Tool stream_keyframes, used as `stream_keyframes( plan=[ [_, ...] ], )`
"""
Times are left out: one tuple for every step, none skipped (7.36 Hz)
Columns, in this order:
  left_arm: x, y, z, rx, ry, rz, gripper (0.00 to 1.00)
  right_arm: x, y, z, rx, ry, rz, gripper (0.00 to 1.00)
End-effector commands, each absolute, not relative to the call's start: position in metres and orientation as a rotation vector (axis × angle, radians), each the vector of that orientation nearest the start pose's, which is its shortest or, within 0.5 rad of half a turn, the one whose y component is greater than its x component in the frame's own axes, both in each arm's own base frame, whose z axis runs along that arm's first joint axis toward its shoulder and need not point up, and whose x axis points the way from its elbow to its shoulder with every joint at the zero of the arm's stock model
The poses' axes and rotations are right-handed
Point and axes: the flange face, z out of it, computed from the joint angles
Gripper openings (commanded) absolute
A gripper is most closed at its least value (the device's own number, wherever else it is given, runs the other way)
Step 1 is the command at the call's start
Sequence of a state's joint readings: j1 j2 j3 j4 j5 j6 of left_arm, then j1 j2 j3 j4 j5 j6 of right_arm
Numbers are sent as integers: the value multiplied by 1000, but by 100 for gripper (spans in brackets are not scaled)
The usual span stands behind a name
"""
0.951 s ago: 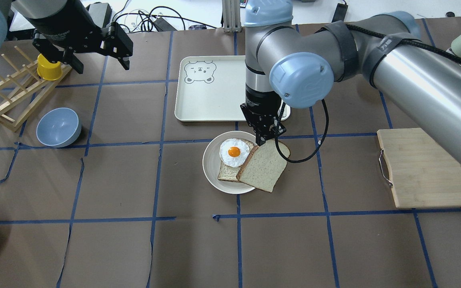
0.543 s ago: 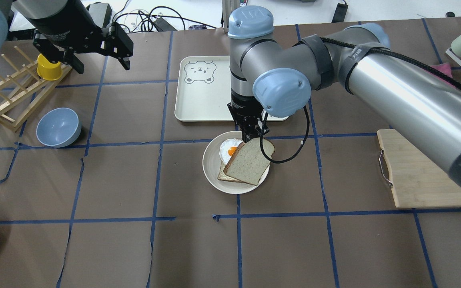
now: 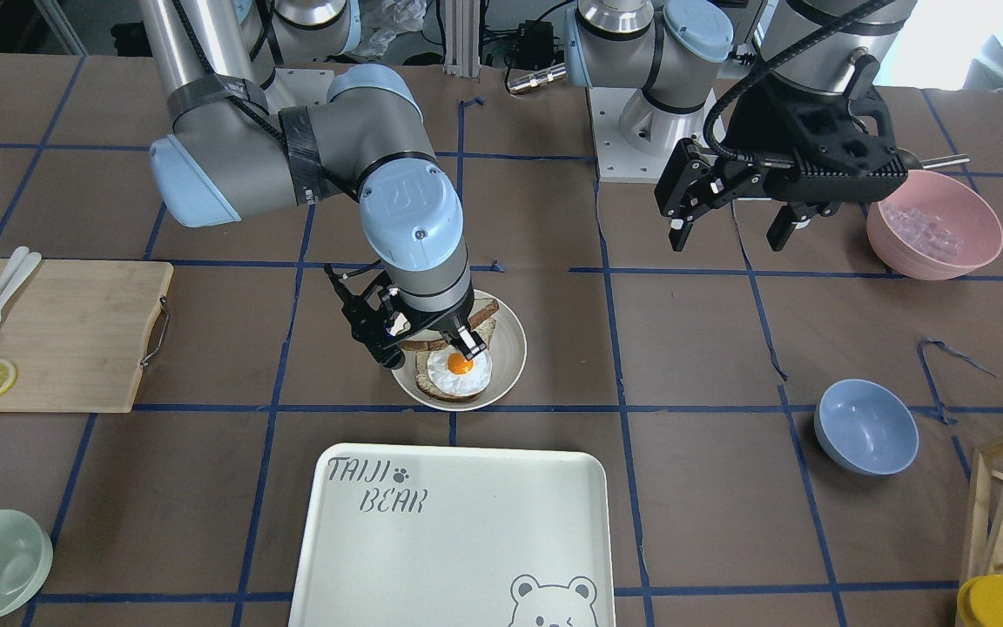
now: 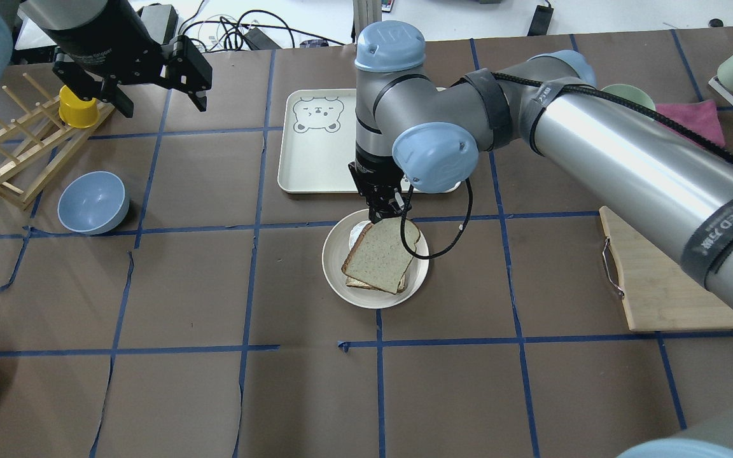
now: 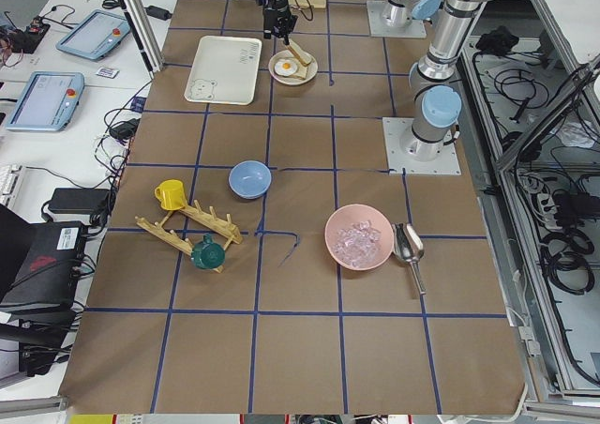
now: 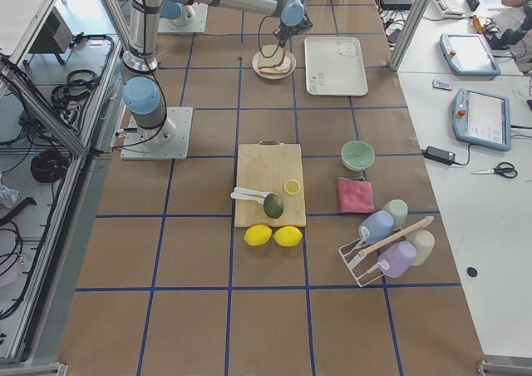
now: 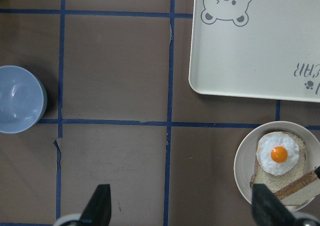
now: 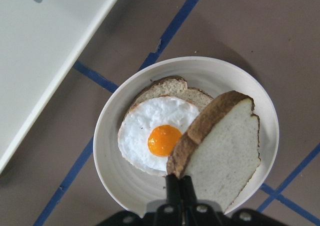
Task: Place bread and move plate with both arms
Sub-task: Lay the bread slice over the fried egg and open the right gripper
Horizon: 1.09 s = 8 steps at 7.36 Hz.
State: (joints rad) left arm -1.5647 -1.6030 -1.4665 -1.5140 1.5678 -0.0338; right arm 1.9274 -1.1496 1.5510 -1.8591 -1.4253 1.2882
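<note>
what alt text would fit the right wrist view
A bread slice, pinched by its crust in the shut jaws, hangs tilted over a white plate holding an egg-topped slice. A white tray corner shows upper left.

I see the bread [image 8: 225, 151] pale and speckled with a dark brown crust, pinched in my black right gripper [image 8: 178, 186]. Beneath the gripper the plate [image 8: 115, 166] is cream-white, and the fried egg [image 8: 157, 131] is white around an orange yolk. Beyond the gripper the tray [image 4: 315, 159] is off-white with a grey bear print. The table [image 4: 182, 286] is brown, gridded with blue tape.
</note>
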Motion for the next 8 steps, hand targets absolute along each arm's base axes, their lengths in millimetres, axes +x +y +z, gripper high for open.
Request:
stream_keyframes(
  plan=[
    [-130,-517,530,-62,3139,-202,100,362,-535,281,1366,2775,261,19],
    [-130,-517,530,-62,3139,-202,100,363,-538,280,1352,2759,230,37],
    [-130,-517,530,-62,3138,-205,100,364,-539,280,1351,2759,228,45],
    [-130,-517,530,-62,3138,-202,100,365,-542,280,1345,2747,207,54],
    [-130,-517,530,-62,3138,-202,100,365,-543,284,1332,2744,186,54],
    [-130,-517,530,-62,3139,-202,100,356,-547,295,1289,2762,154,57],
    [-130,-517,529,-62,3139,-200,100,342,-544,320,1183,2786,105,75],
    [-131,-520,525,-62,3142,-186,100,315,-546,346,1145,2791,77,83]
  ],
)
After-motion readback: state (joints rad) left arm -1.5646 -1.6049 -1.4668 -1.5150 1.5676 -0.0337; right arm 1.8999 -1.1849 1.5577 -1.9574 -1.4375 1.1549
